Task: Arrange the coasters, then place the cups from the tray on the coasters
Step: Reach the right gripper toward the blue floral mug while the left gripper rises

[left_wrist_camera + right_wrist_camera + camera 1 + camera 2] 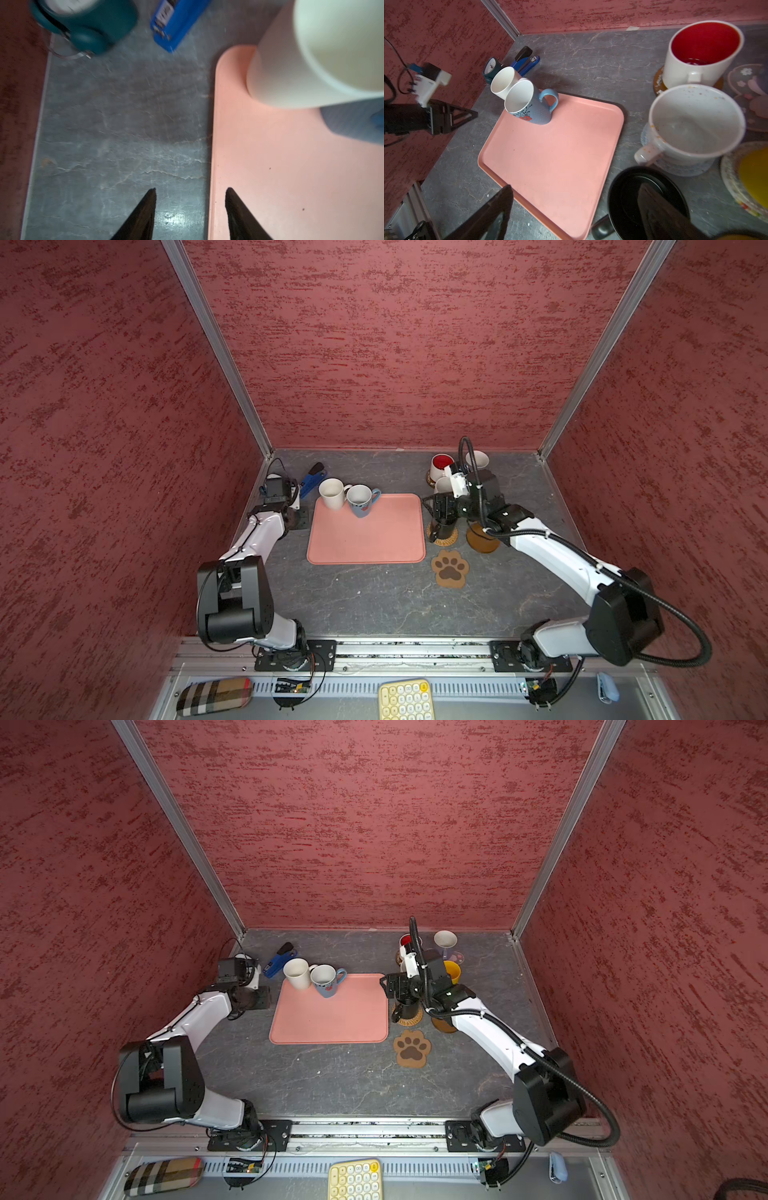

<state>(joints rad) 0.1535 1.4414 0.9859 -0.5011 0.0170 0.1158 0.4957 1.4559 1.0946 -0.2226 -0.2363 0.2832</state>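
The salmon tray (pixel 365 539) lies mid-table with a plain white mug (pixel 331 492) and a light blue mug (pixel 361 499) at its far left corner. My left gripper (pixel 190 190) is open and empty, straddling the tray's left edge near the white mug (pixel 311 62). My right gripper (pixel 575 187) is open wide, one finger over the black mug (pixel 627 197), which stands on the rattan coaster (pixel 442 537). Behind it stand the red-inside (pixel 704 52), speckled (pixel 695 128), lavender (pixel 445 939) and yellow (pixel 453 971) mugs on coasters. The paw-print coaster (pixel 450 568) and an amber disc (pixel 482 541) are bare.
A blue stapler (pixel 311 481) and a teal clock (pixel 83 22) sit in the far left corner behind the tray. Red walls close in the table on three sides. A yellow keypad (pixel 405 699) and a plaid case (pixel 214 695) lie on the front shelf.
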